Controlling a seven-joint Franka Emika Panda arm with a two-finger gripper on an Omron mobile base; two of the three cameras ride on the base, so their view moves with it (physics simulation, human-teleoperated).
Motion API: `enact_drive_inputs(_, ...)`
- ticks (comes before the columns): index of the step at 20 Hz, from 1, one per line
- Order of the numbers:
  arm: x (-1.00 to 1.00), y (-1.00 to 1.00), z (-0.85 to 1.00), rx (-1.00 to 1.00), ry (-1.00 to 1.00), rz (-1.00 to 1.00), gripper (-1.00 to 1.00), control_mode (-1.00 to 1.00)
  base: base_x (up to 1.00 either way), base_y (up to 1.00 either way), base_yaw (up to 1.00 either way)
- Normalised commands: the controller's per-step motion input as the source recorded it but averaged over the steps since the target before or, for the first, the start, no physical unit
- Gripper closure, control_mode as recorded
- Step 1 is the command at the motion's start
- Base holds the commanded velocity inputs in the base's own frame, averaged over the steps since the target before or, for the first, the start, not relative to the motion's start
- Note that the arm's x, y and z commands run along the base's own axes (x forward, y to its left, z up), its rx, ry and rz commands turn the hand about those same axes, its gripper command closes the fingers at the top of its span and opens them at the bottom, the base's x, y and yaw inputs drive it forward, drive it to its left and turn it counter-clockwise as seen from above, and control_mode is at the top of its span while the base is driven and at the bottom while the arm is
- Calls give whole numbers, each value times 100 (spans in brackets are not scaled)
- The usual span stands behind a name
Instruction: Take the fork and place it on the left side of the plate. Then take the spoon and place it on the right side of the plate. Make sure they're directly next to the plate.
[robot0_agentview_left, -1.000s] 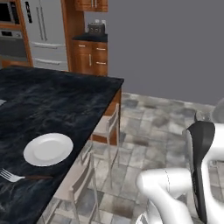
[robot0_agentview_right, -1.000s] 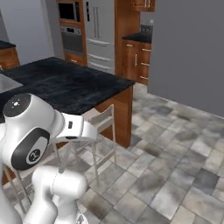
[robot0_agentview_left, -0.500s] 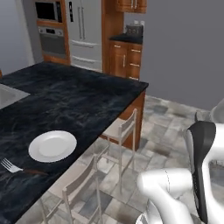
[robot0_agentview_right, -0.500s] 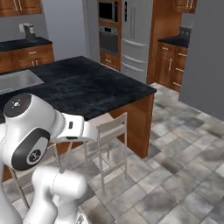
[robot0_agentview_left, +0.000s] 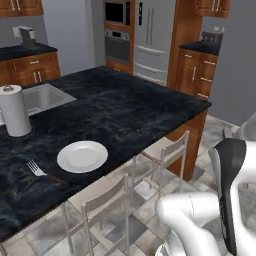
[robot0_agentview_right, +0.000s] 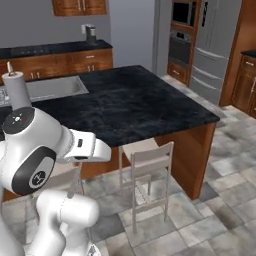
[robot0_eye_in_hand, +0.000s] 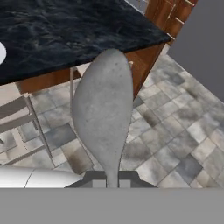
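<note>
**Spoon in Grasp, Fork Placed: Second Placement Pending**

The landmark for all positions below is the plate (robot0_agentview_left: 82, 156), which rests on the black island counter (robot0_agentview_left: 120, 107) near the counter's front edge.

Task status. The fork (robot0_agentview_left: 41, 171) lies on the counter just beside the plate, on the plate's left as seen in the left base view, tines pointing away from the counter's front edge. Whether it touches the rim cannot be determined at this resolution. On this evidence, the first placement is judged complete. The spoon (robot0_eye_in_hand: 104, 118) is not at the plate: in the hand view its oval bowl stands directly ahead of the camera, with the slim handle running down between the fingertips. The jaws are clenched on the spoon's handle. The second placement, on the plate's right side, is judged outstanding.

Other fixtures. A sink (robot0_agentview_left: 41, 96) is set into the counter beyond the plate. A paper towel roll (robot0_agentview_left: 15, 111) stands upright beyond the plate and to its left. Two chairs (robot0_agentview_left: 167, 152) are tucked under the counter edge nearest the plate.

Arm pose. The arm is folded close over the base, well apart from the plate. In the right base view the forearm (robot0_agentview_right: 82, 146) extends roughly level toward the counter. The hand view looks out over the counter's corner and the tiled floor (robot0_eye_in_hand: 175, 135).
</note>
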Motion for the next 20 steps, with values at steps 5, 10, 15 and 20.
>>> enact_drive_inputs(5, 0, 0, 0, 0, 0, 0, 100, 100, 14, -42, 46)
enact_drive_inputs(10, 0, 0, 0, 0, 0, 0, 100, 100, 11, -32, 45)
enact_drive_inputs(15, 0, 0, 0, 0, 0, 0, 100, 100, 16, -31, 43)
enact_drive_inputs(20, 0, 0, 0, 0, 0, 0, 100, 100, 28, -30, 40)
